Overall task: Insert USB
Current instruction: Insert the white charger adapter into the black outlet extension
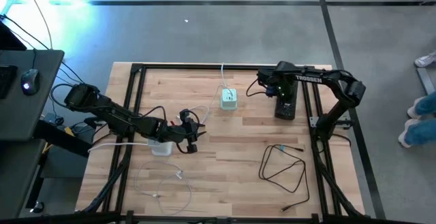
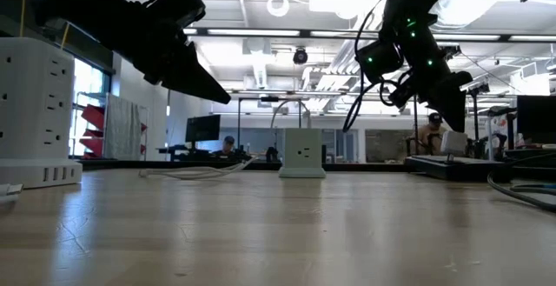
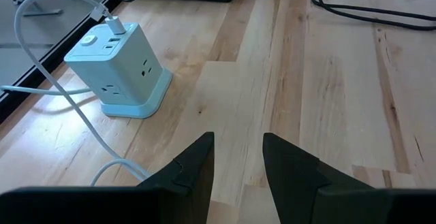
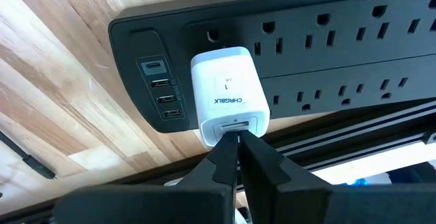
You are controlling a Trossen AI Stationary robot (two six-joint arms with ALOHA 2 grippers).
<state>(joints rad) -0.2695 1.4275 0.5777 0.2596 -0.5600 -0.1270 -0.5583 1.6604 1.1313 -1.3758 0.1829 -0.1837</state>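
Observation:
A pale green cube outlet (image 3: 119, 71) stands on the table with a white USB cable (image 3: 61, 101) plugged into its top (image 3: 114, 25). My left gripper (image 3: 238, 157) is open, hovers above the bare wood short of the cube, and touches nothing. In the high view it sits mid-table (image 1: 191, 141), the cube (image 1: 228, 99) beyond it. My right gripper (image 4: 236, 142) is shut, its tips over the USB port of a white charger (image 4: 228, 98) plugged into a black power strip (image 4: 327, 40). In the low view this gripper (image 2: 452, 108) hangs above the strip.
A white outlet tower (image 1: 161, 147) stands under my left arm, tall at the left of the low view (image 2: 35, 112). A loose white cable (image 1: 167, 180) lies near the front left. A black cable (image 1: 283, 169) lies coiled front right. Dark frame rails (image 1: 136, 101) border the table.

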